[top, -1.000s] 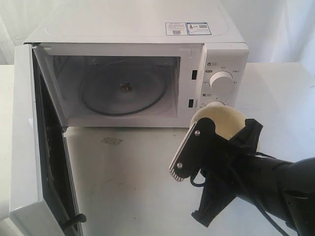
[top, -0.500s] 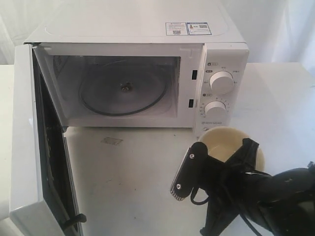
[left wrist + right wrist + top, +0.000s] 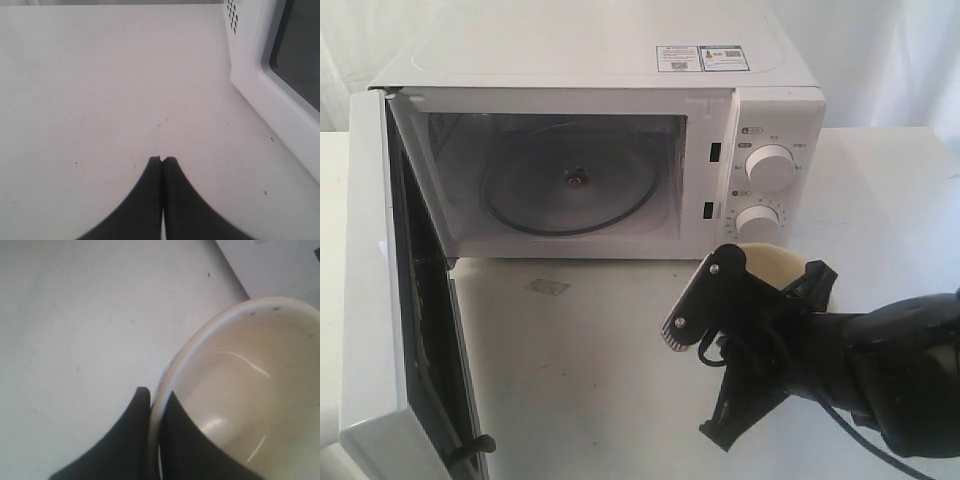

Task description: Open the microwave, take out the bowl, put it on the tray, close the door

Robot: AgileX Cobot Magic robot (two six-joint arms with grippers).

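The white microwave (image 3: 620, 60) stands at the back of the table with its door (image 3: 370, 270) swung wide open to the left, and its chamber holds only the glass turntable (image 3: 535, 205). My right gripper (image 3: 156, 392) is shut on the rim of the cream bowl (image 3: 250, 390), one finger inside and one outside. In the exterior view the bowl (image 3: 775, 265) hangs just below the lower dial, in front of the control panel, half hidden by the right wrist. My left gripper (image 3: 162, 159) is shut and empty over bare table beside the door (image 3: 270, 95). No tray is in view.
The open door juts toward the table's front left corner. White tabletop (image 3: 590, 350) stretches in front of the microwave. A small patch of tape or a stain (image 3: 548, 287) lies on it near the chamber. A white curtain hangs behind.
My right gripper carried the bowl down from in front of the lower dial and nearer the camera, then lifted it back a little. The door and left gripper have not moved.
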